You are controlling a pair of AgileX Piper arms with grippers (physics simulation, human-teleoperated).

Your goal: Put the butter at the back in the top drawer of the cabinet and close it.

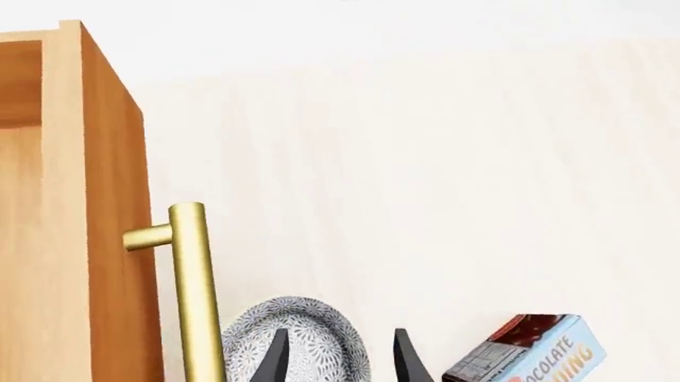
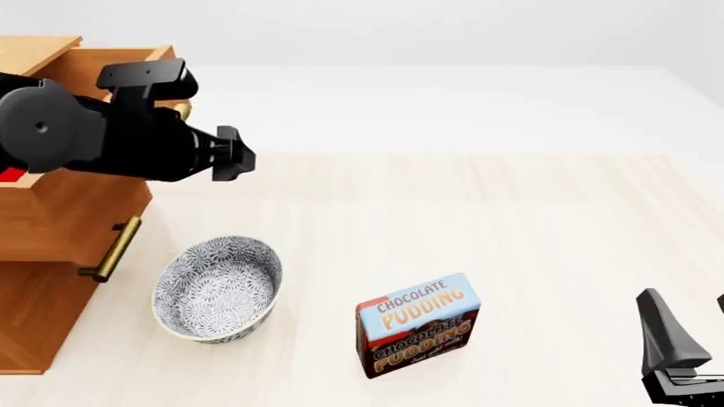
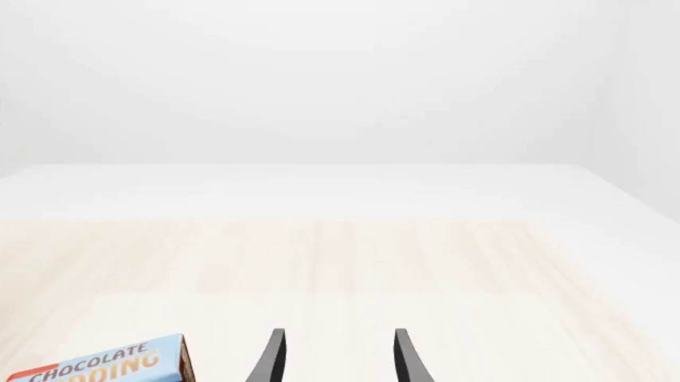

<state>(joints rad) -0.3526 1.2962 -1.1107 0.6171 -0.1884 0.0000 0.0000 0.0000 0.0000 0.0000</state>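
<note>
The cabinet (image 2: 46, 229) stands at the left of the front view. Its top drawer (image 2: 114, 59) is pulled out. In the left wrist view I see its front panel (image 1: 107, 199) edge-on with the brass handle (image 1: 191, 294). My left gripper (image 1: 340, 362) is open and empty, just off the drawer front, and the arm (image 2: 114, 136) hides most of the drawer. A small red sliver (image 2: 9, 175) shows under the arm at the left edge. I cannot tell whether it is the butter. My right gripper (image 3: 338, 358) is open and empty at the near right (image 2: 690, 318).
A patterned grey bowl (image 2: 217, 288) sits on the table in front of the cabinet. A blue-and-brown Chocolate Pudding box (image 2: 419, 324) stands to its right. A lower drawer's brass handle (image 2: 114, 248) sticks out from the cabinet front.
</note>
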